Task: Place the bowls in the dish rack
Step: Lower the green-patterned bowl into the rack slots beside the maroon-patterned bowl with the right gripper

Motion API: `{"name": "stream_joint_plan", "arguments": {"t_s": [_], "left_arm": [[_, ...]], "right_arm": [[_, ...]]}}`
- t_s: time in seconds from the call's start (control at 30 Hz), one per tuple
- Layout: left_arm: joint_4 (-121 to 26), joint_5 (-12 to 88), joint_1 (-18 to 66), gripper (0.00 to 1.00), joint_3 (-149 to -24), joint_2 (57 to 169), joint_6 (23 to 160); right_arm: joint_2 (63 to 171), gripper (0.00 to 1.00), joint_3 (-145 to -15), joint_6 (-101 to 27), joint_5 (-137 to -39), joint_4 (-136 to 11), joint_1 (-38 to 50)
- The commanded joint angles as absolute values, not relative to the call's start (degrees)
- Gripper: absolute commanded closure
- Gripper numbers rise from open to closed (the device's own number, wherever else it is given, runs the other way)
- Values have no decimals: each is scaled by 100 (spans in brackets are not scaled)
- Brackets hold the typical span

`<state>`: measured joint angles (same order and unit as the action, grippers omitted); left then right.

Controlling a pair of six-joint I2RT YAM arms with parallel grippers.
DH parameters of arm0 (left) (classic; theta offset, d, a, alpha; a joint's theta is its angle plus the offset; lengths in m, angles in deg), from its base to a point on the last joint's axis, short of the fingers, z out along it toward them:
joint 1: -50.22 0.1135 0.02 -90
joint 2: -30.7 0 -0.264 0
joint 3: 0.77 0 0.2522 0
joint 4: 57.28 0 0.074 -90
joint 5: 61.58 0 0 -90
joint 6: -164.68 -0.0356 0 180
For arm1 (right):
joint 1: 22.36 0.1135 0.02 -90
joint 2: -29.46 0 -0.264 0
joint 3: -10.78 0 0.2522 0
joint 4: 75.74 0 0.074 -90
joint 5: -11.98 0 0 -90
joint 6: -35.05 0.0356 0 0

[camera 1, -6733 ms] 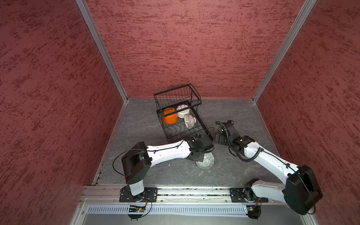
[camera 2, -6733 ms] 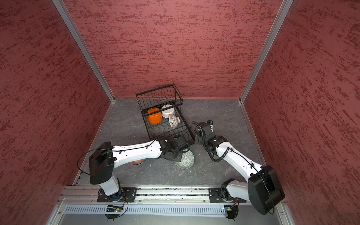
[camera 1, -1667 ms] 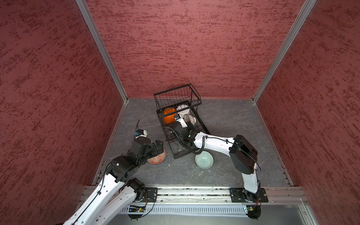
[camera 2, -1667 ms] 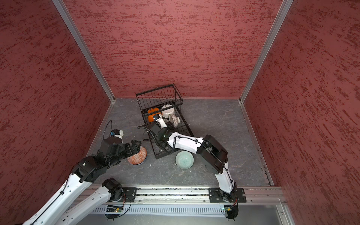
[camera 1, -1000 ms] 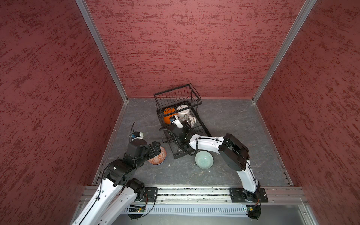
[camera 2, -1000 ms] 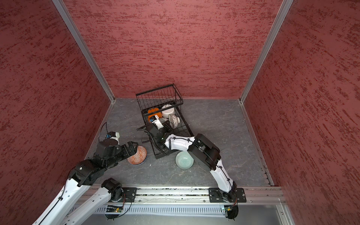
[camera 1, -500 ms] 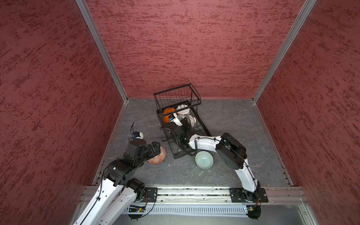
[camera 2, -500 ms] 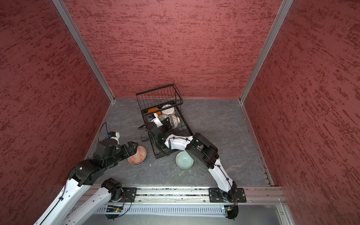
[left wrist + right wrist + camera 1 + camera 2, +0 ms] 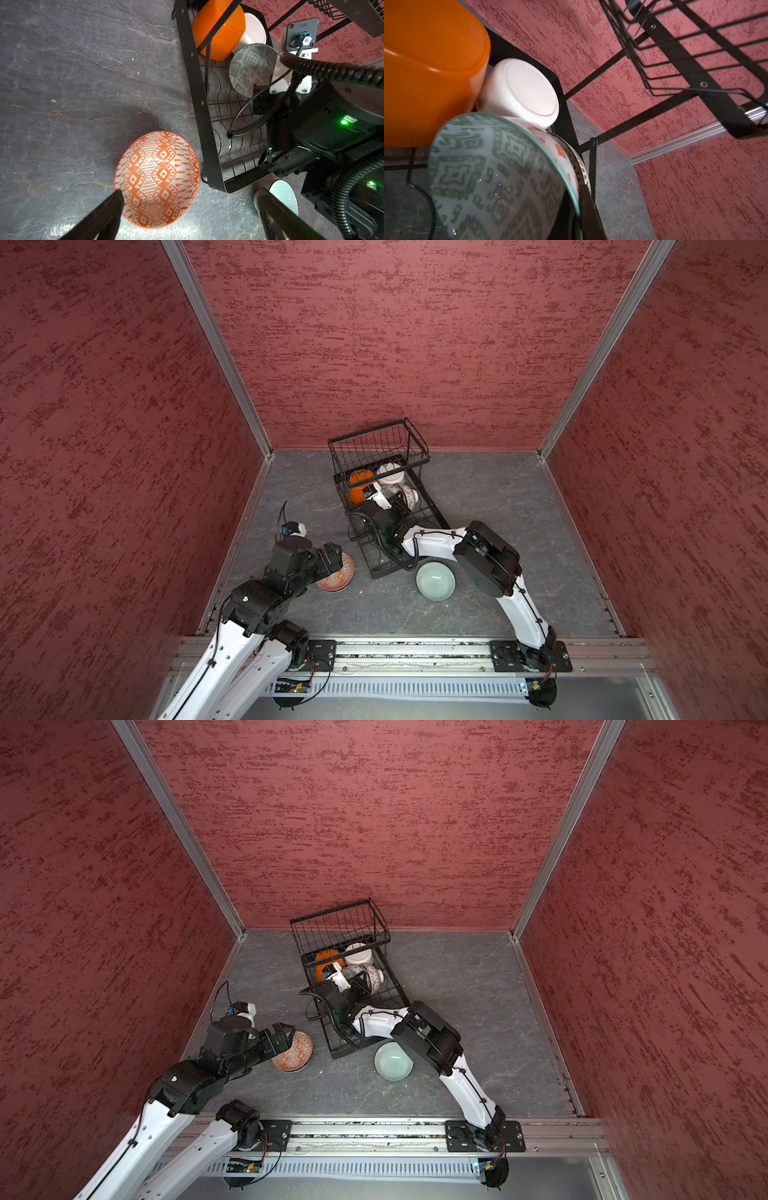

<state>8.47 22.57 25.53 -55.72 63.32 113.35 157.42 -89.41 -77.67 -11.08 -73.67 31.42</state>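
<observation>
Left gripper (image 9: 188,193): jaws wide above terracotta-patterned bowl (image 9: 158,180) on worktop (image 9: 498,497), beside dish rack (image 9: 199,93), barely shifted in 1 s | pale green bowl (image 9: 435,581): worktop, rack's near end | right gripper (image 9: 399,504): jaws narrow on green-patterned bowl (image 9: 492,172) rim, now deeper in rack near orange bowl (image 9: 357,489); release likely next | 2 bowls unloaded.

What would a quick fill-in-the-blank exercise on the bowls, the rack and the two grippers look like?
1. The left gripper hangs with jaws ____ by the orange-patterned bowl.
2. The right gripper is shut on a patterned bowl whose pattern is ____.
3. ____ bowls lie on the table outside the dish rack.
4. The pale green bowl stands with its opening facing ____.

Missing words: open; green; Two; up.
</observation>
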Motion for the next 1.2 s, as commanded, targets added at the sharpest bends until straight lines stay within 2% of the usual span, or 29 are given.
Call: {"name": "stream_joint_plan", "arguments": {"t_s": [0.0, 0.5, 1.17], "left_arm": [[833, 2319, 2601, 0, -5570, 6322, 11228], [894, 2279, 2657, 0, -5707, 6322, 11199], [851, 2321, 2710, 1, -5645, 6286, 11168]], "right_arm": [[15814, 100, -9087, -7460, -956, -7238, 3133], [15936, 100, -9113, -7244, -933, -7088, 3186], [16108, 100, -9130, -7569, -657, -7343, 3415]]}}
